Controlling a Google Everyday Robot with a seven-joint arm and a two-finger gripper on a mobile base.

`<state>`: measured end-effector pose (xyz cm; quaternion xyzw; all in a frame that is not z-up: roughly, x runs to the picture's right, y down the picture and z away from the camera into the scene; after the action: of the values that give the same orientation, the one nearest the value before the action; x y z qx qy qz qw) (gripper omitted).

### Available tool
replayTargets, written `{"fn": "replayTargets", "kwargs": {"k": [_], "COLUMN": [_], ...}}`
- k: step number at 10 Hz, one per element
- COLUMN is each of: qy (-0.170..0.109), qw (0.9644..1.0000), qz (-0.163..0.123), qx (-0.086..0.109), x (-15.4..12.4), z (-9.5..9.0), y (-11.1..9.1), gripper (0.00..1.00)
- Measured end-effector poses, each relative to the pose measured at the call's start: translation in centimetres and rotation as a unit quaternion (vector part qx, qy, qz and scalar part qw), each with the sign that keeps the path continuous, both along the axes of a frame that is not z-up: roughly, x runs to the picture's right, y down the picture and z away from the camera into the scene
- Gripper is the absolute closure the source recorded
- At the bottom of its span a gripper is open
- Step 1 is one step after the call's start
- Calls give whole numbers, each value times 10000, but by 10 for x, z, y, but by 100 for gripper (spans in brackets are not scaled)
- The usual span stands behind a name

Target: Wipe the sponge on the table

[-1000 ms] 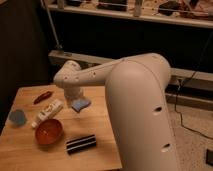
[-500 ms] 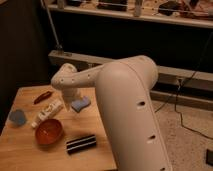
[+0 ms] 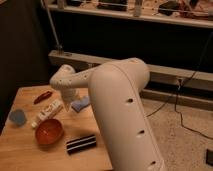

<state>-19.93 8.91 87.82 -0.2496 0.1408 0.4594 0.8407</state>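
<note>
Blue sponge (image 3: 80, 104) lies on the bench (image 3: 22, 150) beside the open, empty end effector (image 3: 69, 102); ungripped, this fits before wiping or after release.

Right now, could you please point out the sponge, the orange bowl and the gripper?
sponge (image 3: 81, 104): camera view, top face.
orange bowl (image 3: 48, 130): camera view, inner wall.
gripper (image 3: 68, 105): camera view, its lower tip, beside the sponge, over the table (image 3: 25, 155).

arm (image 3: 112, 95): white, smooth, rounded shells | small dark holes (image 3: 129, 100) along it | claw (image 3: 68, 100): at arm's tip, above table (image 3: 20, 150)
</note>
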Motion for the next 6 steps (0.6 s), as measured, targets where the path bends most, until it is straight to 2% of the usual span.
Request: {"fn": "replayTargets", "kwargs": {"k": [3, 4, 6], "qy": [366, 508, 611], "qw": [9990, 9983, 9978], "qz": [-246, -271, -221], "qx": [117, 134, 97], "x": [10, 16, 19], "z": [15, 18, 21], "y": [1, 2, 6], "gripper": [35, 35, 35]}}
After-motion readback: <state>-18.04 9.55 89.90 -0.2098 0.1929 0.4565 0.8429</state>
